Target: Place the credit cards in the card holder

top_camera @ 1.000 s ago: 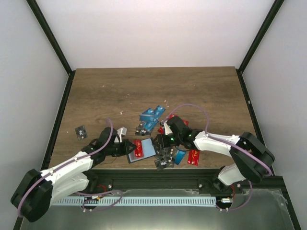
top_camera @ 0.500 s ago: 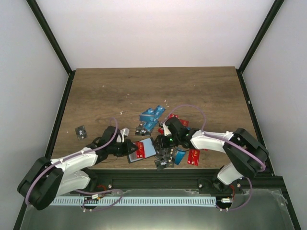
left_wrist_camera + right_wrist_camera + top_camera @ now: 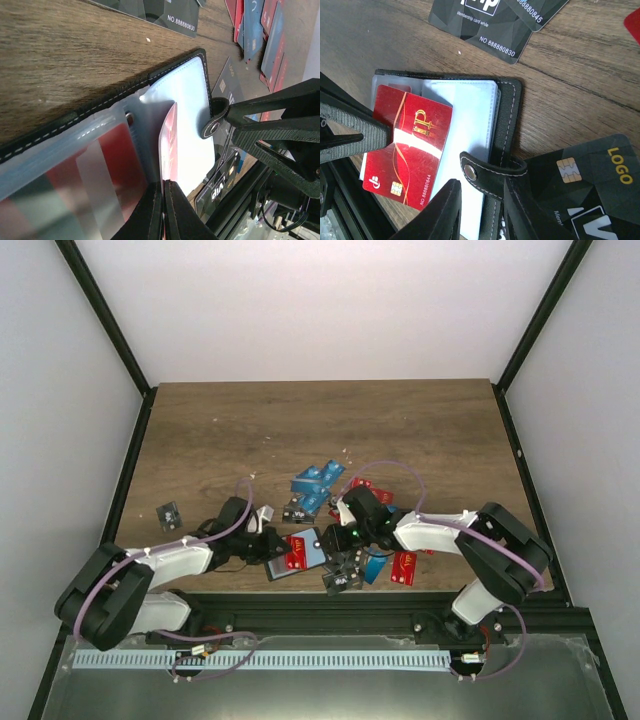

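Observation:
The card holder [image 3: 303, 558] lies open near the front edge, clear sleeves up. My left gripper [image 3: 274, 544] is shut on the edge of a red credit card [image 3: 169, 145], which it holds over the holder's sleeves [image 3: 186, 100]. The same red card [image 3: 412, 145] shows in the right wrist view, lying across the left page of the holder [image 3: 509, 112]. My right gripper [image 3: 480, 186] stands with its jaws apart on either side of the holder's clasp tab [image 3: 492, 172]; a gap shows between the left finger and the tab. My left gripper [image 3: 163, 189] pinches the card tight.
Loose credit cards lie round the holder: blue ones [image 3: 318, 480] behind it, black ones [image 3: 342, 580] and a red one [image 3: 404, 567] at the front right, a lone black one [image 3: 169, 514] at the left. The table's front rail [image 3: 330, 600] runs just in front of both grippers.
The right jaws have narrowed round the clasp tab. The left arm has folded in and carried the red card a little further over the holder.

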{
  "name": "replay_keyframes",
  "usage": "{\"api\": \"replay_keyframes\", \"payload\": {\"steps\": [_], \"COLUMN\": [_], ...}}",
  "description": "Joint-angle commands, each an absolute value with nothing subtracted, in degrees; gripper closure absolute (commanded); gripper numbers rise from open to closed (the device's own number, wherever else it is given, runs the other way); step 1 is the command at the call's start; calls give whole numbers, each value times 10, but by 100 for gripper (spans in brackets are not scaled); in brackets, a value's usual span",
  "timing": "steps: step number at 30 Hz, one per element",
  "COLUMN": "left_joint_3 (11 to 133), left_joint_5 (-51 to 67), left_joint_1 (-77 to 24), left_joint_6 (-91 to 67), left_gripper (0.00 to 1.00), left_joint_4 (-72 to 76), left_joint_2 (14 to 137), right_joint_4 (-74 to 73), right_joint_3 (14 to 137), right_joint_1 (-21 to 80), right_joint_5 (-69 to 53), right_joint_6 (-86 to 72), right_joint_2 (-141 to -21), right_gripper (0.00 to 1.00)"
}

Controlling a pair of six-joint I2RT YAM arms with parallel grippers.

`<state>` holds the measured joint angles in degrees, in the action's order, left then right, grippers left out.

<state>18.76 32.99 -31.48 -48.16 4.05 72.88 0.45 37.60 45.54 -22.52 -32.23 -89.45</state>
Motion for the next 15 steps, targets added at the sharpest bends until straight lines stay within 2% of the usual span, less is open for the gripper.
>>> {"api": "replay_keyframes", "payload": {"steps": [1, 15], "left_joint_3": [203, 205], "left_joint_5": [334, 323], "left_joint_1": [-310, -308], "left_joint_6": [-476, -486], "left_gripper": [96, 96], "left_joint_4": [47, 83], "left_joint_2": [755, 783], "right_joint_4": [22, 34], "right_joint_3": [369, 335], "right_joint_1": [454, 454], "right_joint_5": [-244, -261], "right_joint_6": [-314, -326], "right_joint_2": [-906, -905], "right_gripper": [75, 75]}}
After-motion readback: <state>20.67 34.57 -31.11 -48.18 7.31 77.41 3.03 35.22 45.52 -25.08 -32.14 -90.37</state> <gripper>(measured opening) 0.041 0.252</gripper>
